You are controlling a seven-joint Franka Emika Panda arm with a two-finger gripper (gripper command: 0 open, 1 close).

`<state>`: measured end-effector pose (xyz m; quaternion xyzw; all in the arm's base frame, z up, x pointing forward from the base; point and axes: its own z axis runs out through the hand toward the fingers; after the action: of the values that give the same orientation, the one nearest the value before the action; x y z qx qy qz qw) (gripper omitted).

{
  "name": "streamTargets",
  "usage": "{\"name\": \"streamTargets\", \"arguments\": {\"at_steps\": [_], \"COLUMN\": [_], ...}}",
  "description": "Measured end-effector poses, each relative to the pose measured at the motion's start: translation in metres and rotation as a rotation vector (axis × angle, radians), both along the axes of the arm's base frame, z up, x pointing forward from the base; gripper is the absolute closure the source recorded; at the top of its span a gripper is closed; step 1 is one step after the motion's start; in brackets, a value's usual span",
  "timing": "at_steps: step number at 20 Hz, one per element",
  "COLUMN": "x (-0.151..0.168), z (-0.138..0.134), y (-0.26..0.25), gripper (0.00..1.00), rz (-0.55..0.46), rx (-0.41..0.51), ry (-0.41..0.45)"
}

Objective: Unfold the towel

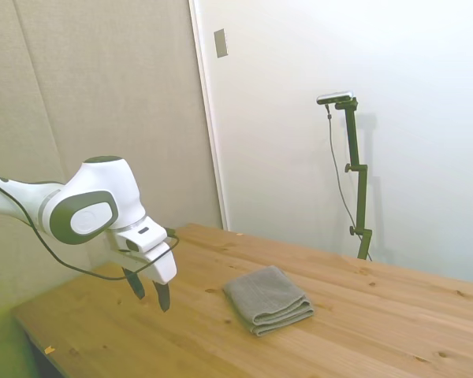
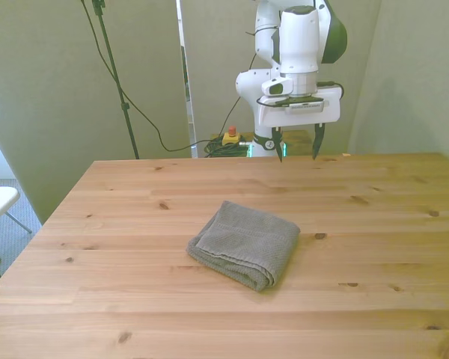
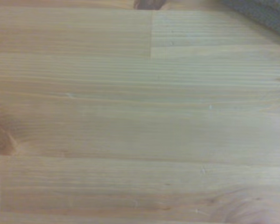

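Towel (image 2: 245,243) folded mid-table, gripper (image 2: 297,142) apart, spread

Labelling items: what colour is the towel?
Plain grey-olive towel; clearest in the front view.

The premises were a robotics lab: a white arm (image 2: 295,45) was mounted behind a bare wooden desk (image 2: 135,202), plain padded walls (image 1: 102,94) and loose cables (image 2: 146,120) behind it.

The surface (image 2: 135,299) is pale knotty wooden planks. A folded grey-olive towel (image 2: 245,244) lies flat near its middle, clear of every edge.
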<state>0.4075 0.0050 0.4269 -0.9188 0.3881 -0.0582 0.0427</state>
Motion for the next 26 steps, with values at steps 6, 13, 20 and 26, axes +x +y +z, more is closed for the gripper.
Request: {"name": "streamTargets", "arguments": {"at_steps": [6,13,20,26], "x": [0.019,0.072,0.083,0.103], "z": [-0.001,-0.012,-0.025,-0.046], "y": [-0.034,-0.183,-0.250,-0.267], "gripper": [0.00,0.00,0.00,0.00], "rz": [-0.088,-0.364,-0.478,-0.420], "rx": [0.004,0.202,0.363,0.425], "ry": [-0.023,-0.031,-0.027,0.007]}}
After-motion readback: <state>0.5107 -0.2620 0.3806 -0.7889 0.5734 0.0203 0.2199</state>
